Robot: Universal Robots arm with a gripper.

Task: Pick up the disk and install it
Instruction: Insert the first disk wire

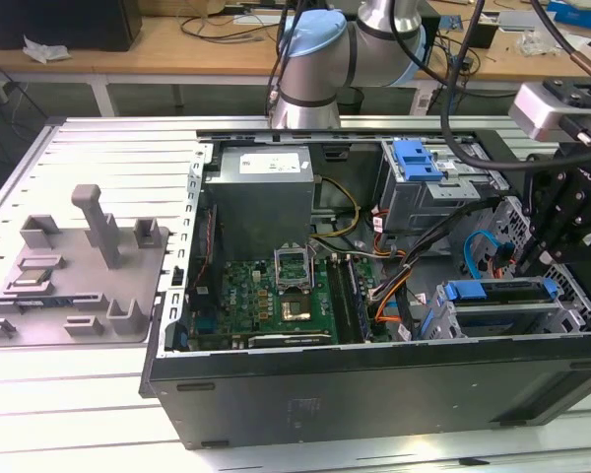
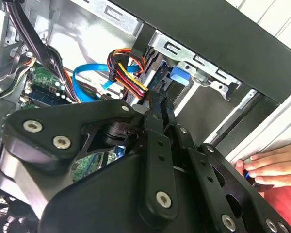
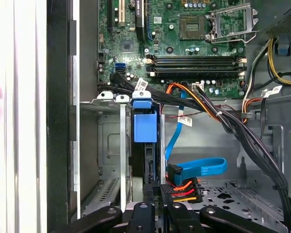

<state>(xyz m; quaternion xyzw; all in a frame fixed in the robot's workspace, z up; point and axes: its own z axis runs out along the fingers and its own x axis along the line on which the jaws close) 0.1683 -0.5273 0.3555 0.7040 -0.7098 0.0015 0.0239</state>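
The disk [image 1: 500,294], silver with a blue carrier rail, sits in the drive cage [image 1: 443,320] at the front corner of the open computer case, on the exterior view's right. In the first wrist view I see it edge-on in its slot, the blue rail tab [image 3: 144,127] at the far end. My black gripper [image 1: 521,270] hangs right above that cage. Its fingers are shut, pressed together in both wrist views, and they point along the disk's near edge [image 3: 152,187] toward the blue tab [image 2: 180,76]. Whether the tips touch the disk is hidden.
A person's hand [image 2: 270,166] is over the striped table top, away from the case wall [image 2: 262,53]. A bundle of orange, red and yellow power wires [image 3: 183,188] and a blue data cable [image 3: 199,167] lie beside the fingers. A second blue-railed bay [image 1: 418,158] sits further back.
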